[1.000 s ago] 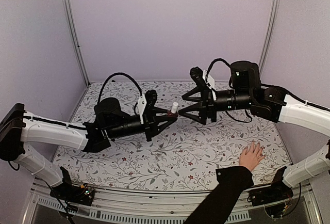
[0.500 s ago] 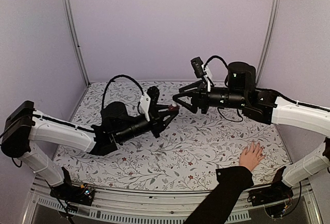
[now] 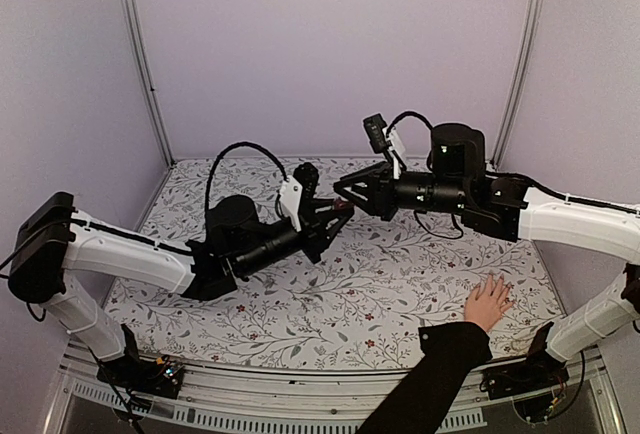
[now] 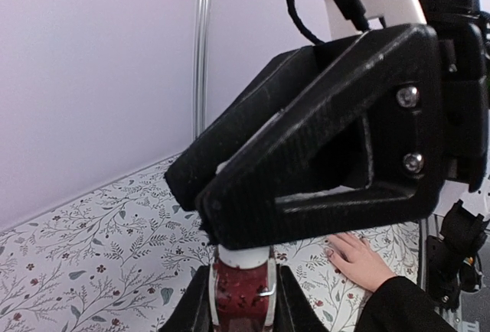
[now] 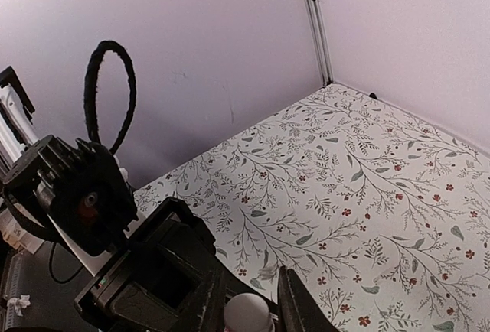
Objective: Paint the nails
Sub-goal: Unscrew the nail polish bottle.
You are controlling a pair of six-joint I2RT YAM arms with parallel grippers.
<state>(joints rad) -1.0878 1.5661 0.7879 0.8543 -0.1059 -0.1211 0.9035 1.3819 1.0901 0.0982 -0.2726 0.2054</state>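
A small dark-red bottle [image 4: 241,301] is held off the table with my left gripper [image 4: 242,278] shut on its body. Its white cap [image 5: 247,314] sits between the fingers of my right gripper [image 5: 251,280], which is closed round it from the far side. In the top view the left gripper [image 3: 336,214] and right gripper [image 3: 346,192] meet tip to tip above the middle of the table. The human hand [image 3: 487,302] lies flat at the front right with fingers spread and a black sleeve. Its nails [image 4: 331,251] are too small to make out clearly.
The floral tablecloth [image 3: 380,284] covers the table. Purple walls close it in on three sides, with metal posts [image 3: 140,54] at the back corners. A black cable loop [image 5: 111,91] rises over the left arm. The sleeved forearm [image 3: 430,379] crosses the front edge.
The left gripper moved the bottle a little toward the back. The right gripper turned, came over the white cap and closed on it. The hand stayed still.
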